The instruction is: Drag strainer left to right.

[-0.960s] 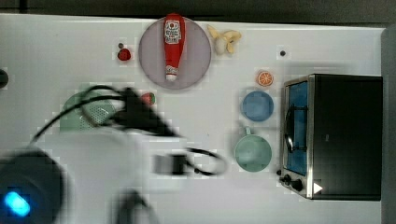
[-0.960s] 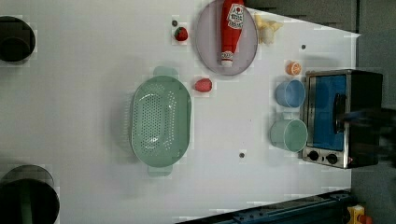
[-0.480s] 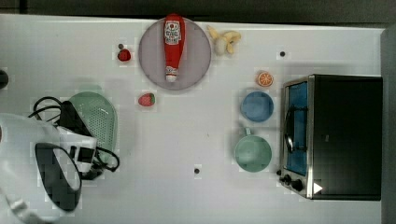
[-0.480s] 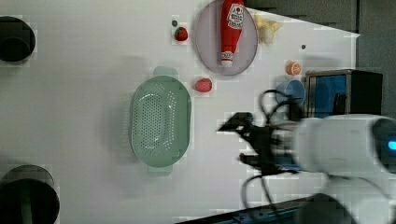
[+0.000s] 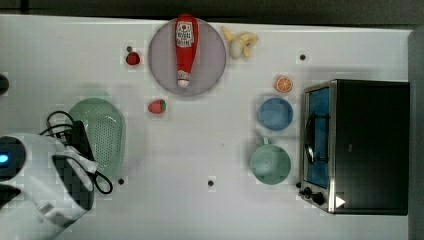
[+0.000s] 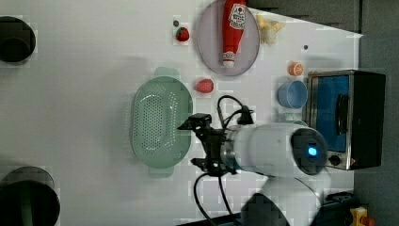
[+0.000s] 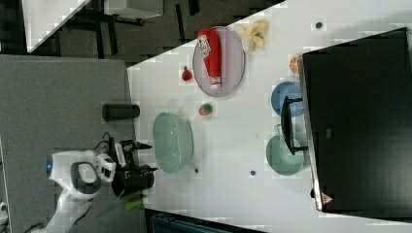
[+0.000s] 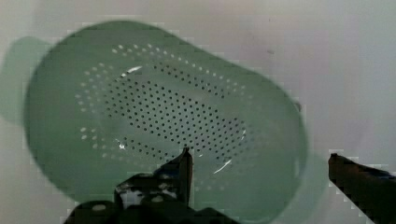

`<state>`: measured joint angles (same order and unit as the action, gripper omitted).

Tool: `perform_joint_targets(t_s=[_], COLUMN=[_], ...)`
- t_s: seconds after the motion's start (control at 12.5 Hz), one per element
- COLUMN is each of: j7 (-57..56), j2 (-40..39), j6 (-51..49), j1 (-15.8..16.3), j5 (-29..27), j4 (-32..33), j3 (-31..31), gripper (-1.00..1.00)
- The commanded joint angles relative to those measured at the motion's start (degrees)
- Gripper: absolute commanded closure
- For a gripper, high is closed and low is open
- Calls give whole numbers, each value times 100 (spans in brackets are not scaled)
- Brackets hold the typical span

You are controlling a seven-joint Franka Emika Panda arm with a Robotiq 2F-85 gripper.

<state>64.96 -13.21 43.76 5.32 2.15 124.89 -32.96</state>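
Fingers (image 8: 184,170) are spread wide with nothing between them, gripper (image 6: 197,141) hanging over one long rim of the strainer (image 6: 160,123) (pale green, holey), which sits near the table's (image 5: 200,210) edge opposite the toaster oven (image 5: 357,146).

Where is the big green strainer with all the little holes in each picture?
Top view: strainer at the left, beside the arm.
Left view: strainer left of centre.
Right view: strainer near the table's left edge.
Wrist view: strainer under the camera.
Shared landmark: strawberry close by.
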Motion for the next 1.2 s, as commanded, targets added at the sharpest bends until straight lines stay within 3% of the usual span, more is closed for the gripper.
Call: perform_joint_targets(t_s=[0.08,0.32,0.8,1.2], j7=[1095,1109,1109,1106], j2=[-613,-1115,-1554,-1481], j6=[976,1473,1863,1852], j1=[-112,59,774,803], j5=[3,265,300,300], j4=[127,117,-16,168], j3=[94,417,1475,1699], gripper=[-100,-100,-100,-100])
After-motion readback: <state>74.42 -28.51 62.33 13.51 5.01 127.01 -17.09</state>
